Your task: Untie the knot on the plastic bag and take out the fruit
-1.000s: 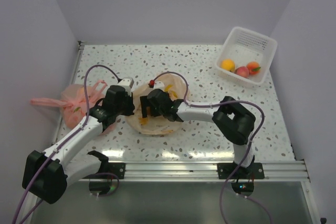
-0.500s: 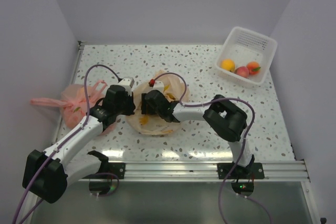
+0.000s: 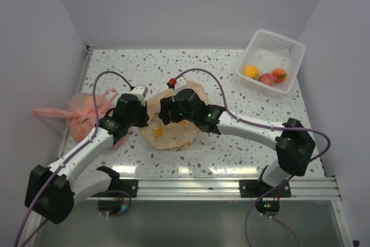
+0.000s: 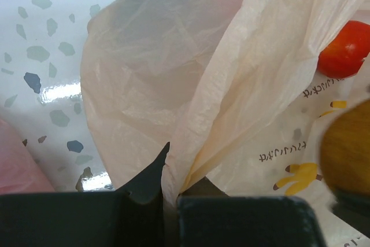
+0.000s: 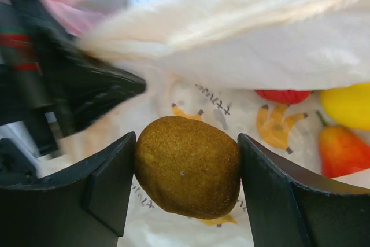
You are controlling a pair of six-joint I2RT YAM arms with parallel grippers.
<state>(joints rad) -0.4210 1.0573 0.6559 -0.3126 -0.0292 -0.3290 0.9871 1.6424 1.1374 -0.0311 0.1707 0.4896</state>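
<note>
Right gripper (image 5: pixel 188 180) clamps a brown, fuzzy, egg-shaped kiwi (image 5: pixel 188 163) between its two black fingers, over the open mouth of the thin, crinkly, pale peach-orange plastic bag (image 3: pixel 173 136). Left gripper (image 4: pixel 167 201) is pinched tight on a fold of the bag's rim, the film rising from the jaws in a pleat. The bag lies on the white speckled table (image 3: pixel 231 67) between the two grippers. Inside it sit a small red fruit (image 5: pixel 283 95), a smooth yellow fruit (image 5: pixel 347 105) and an orange-red fruit (image 5: pixel 344 148). Its film carries yellow banana drawings (image 5: pixel 274 126) and a line of small dark lettering (image 4: pixel 280 154), too small to read. A salmon-pink tied plastic bag (image 3: pixel 87 111) sits at the table's left edge. A white mesh plastic basket (image 3: pixel 276 47) in the far right corner holds three round fruit (image 3: pixel 266 78)
</note>
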